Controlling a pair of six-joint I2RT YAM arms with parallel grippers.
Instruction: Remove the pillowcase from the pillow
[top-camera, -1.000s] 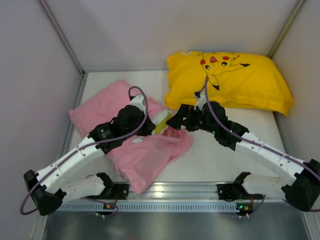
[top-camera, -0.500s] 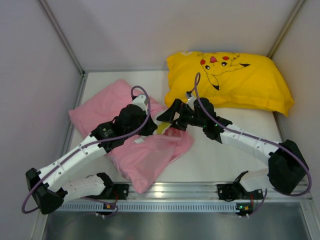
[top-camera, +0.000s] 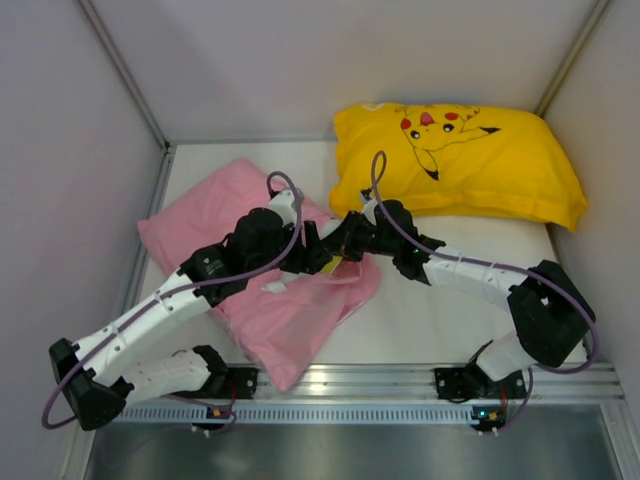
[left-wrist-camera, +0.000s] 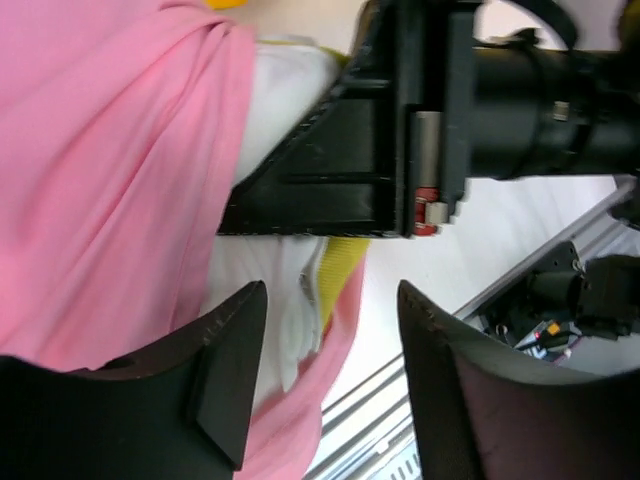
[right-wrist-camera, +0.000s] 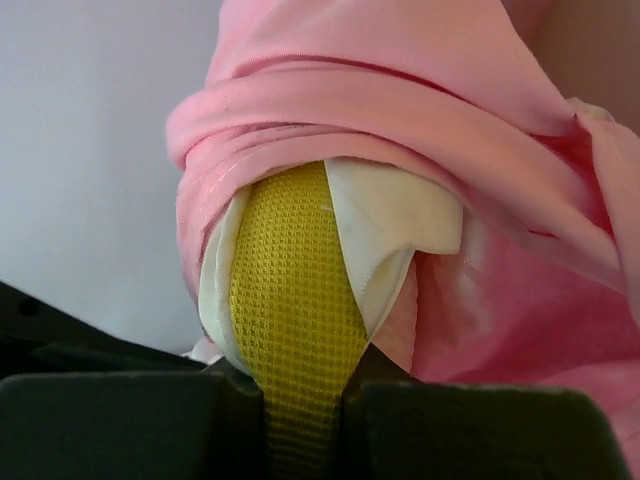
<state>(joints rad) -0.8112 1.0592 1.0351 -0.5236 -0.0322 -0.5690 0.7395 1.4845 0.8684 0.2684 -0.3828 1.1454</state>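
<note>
At the pillowcase (top-camera: 290, 320) mouth, right gripper (right-wrist-camera: 300, 400) has just clamped the pillow (right-wrist-camera: 390, 215) by its trim as left gripper (left-wrist-camera: 330, 300) opens empty, readying the pull-out.

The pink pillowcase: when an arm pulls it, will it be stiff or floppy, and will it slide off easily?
Probably floppy: the pink pillowcase lies in soft folds and bunches around a corner of the pillow. It looks like thin, light cloth. It may catch rather than slide, being gathered tightly there.

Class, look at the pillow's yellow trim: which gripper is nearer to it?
Right. The right gripper is shut on the yellow trim at the pillow's exposed corner. The left gripper stands open just beside it, over the pink pillowcase, holding nothing.
</note>
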